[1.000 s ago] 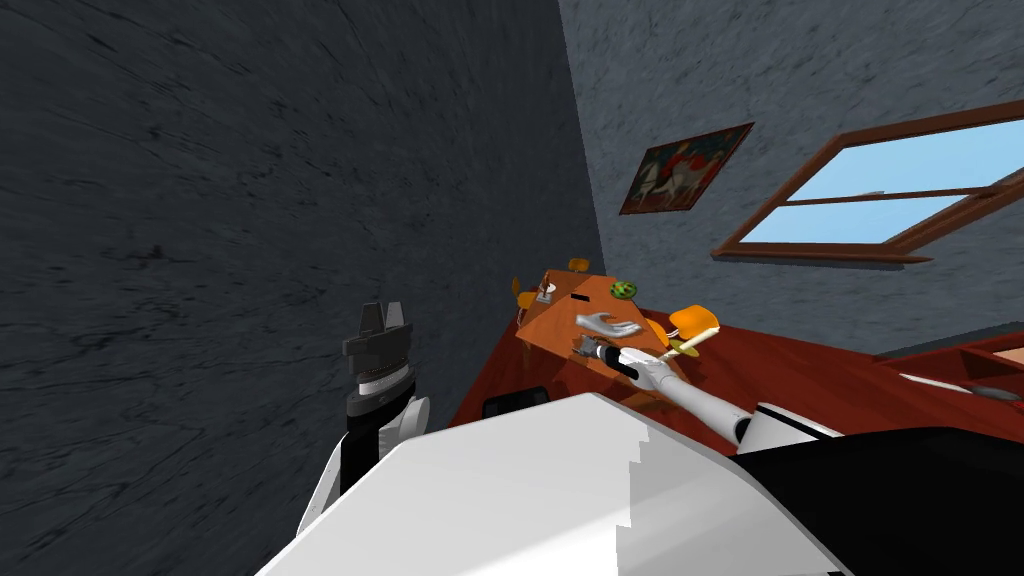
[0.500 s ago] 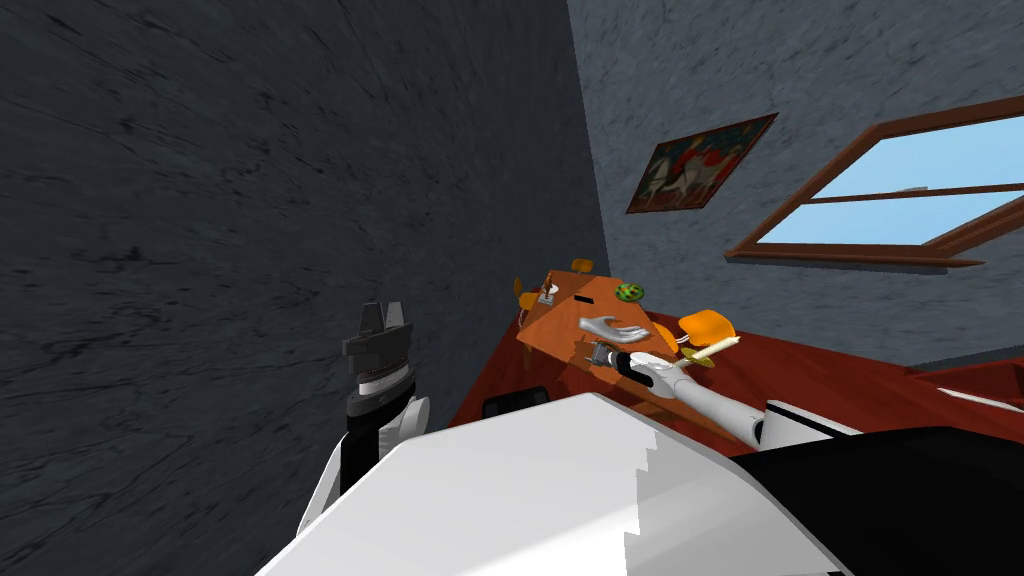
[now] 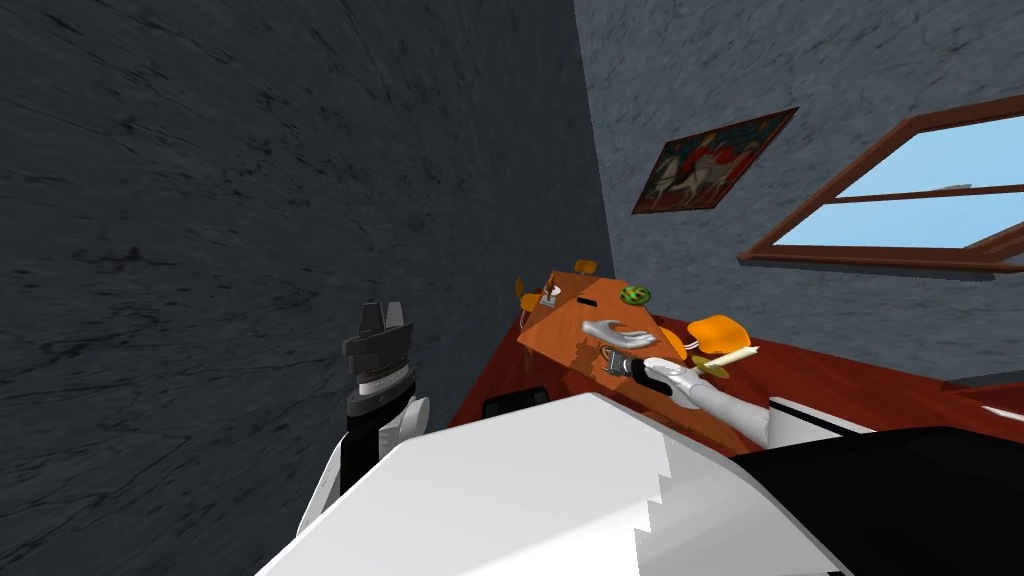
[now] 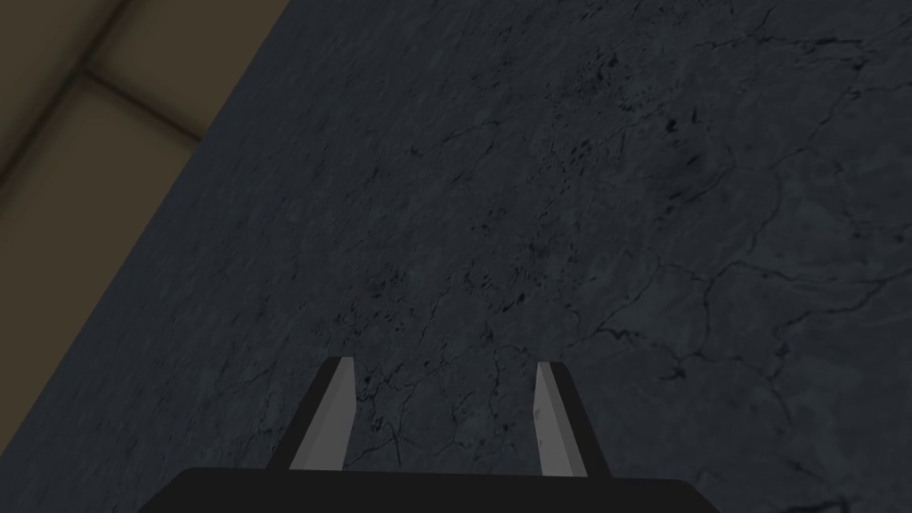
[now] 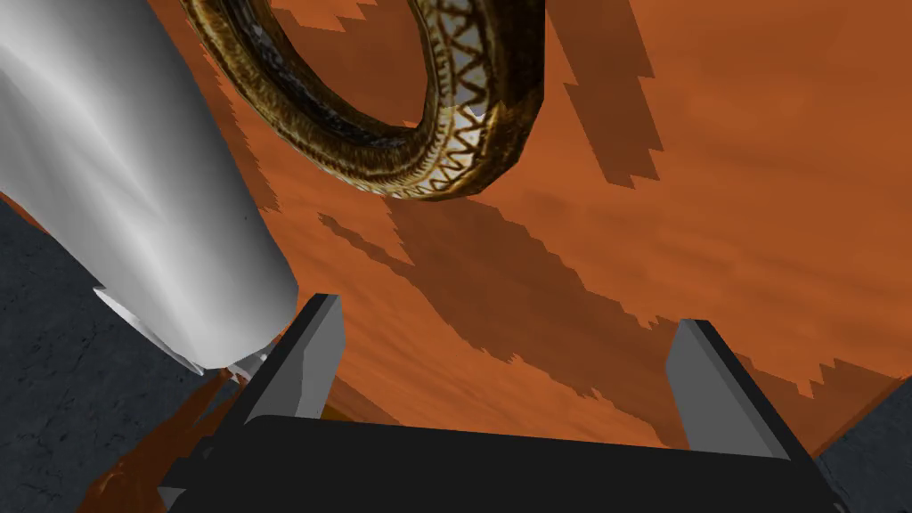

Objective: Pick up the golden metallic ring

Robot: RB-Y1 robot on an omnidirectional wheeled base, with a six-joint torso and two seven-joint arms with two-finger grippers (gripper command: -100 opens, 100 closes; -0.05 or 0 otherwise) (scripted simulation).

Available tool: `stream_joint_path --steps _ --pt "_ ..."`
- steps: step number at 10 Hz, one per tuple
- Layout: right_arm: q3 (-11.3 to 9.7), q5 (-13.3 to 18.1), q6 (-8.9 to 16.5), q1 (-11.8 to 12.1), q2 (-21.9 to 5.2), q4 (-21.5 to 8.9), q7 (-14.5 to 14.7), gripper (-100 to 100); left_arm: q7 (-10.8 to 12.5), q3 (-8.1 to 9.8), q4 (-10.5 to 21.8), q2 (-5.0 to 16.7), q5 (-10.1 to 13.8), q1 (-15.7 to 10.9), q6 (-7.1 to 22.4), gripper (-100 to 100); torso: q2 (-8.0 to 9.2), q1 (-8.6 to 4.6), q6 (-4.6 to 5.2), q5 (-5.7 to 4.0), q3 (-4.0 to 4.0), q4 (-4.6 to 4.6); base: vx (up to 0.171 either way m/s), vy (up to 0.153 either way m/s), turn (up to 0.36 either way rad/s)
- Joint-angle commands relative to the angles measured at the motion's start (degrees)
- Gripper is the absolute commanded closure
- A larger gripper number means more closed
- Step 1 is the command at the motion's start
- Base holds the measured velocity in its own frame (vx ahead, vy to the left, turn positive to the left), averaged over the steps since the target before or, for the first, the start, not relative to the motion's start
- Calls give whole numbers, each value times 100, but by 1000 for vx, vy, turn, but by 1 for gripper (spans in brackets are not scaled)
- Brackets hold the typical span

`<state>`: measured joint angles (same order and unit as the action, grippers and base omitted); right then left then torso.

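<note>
Right gripper (image 5: 508, 312) fingers open over orange worktop (image 5: 757, 178) near its edge, white object (image 5: 134, 178) crowding one finger. Golden ring (image 5: 419, 169) just ahead of fingertips, untouched. Left gripper (image 4: 442, 363) fingers apart.

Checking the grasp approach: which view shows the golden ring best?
The right wrist view: the golden ring appears large, its pattern visible, just beyond the open right gripper. In the head view it is too small to tell; the left wrist view faces a dark wall.

Gold ring (image 5: 414, 167) beyond spread claw (image 5: 509, 319)
</note>
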<state>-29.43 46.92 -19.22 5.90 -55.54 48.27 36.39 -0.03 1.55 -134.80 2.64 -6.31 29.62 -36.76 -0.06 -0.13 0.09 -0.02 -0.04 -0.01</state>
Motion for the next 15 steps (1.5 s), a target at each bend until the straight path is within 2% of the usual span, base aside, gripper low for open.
stream_joint_path --steps 1,5,6,7,8,9,11,12,13,15 --pt "-215 99 57 -25 -130 -170 -30 -100 0 0 0 0 0 0 0 0 0 0 0 0 0 0 34 -19 48" --pt "-566 299 93 -13 -298 -665 69 -100 0 0 0 0 0 0 0 0 5 5 0 3 3 2 37 -19 52" --pt "-617 324 95 -3 -294 -724 82 -100 0 0 0 0 0 0 0 0 8 5 1 1 4 2 22 -13 22" --pt "-546 297 61 -21 -272 -733 107 -100 0 0 0 0 0 0 0 0 11 7 0 1 6 3 9 -4 4" --pt "-552 301 53 -28 -266 -756 124 0 0 0 0 0 0 0 0 0 15 11 1 3 9 4 0 0 0" --pt "-568 314 193 -26 -83 -813 161 -100 0 0 0 0 0 0 0 0 18 13 1 3 11 4 19 -47 71" --pt "-585 328 331 -25 100 -873 201 -100 0 0 0 0 0 0 0 0 8 -10 0 -2 5 2 37 -78 52" --pt "-592 324 289 -7 12 -809 154 -100 0 0 0 0 0 0 0 0 8 -19 0 -4 5 2 12 -45 15" --pt "-590 323 305 -6 22 -812 163 100 0 0 0 0 0 0 0 0 13 -6 1 -2 8 3 2 -7 -3" --pt "-600 322 293 7 36 -812 159 100 0 0 0 0 0 0 0 0 15 10 -9 14 12 11 -2 2 -8"
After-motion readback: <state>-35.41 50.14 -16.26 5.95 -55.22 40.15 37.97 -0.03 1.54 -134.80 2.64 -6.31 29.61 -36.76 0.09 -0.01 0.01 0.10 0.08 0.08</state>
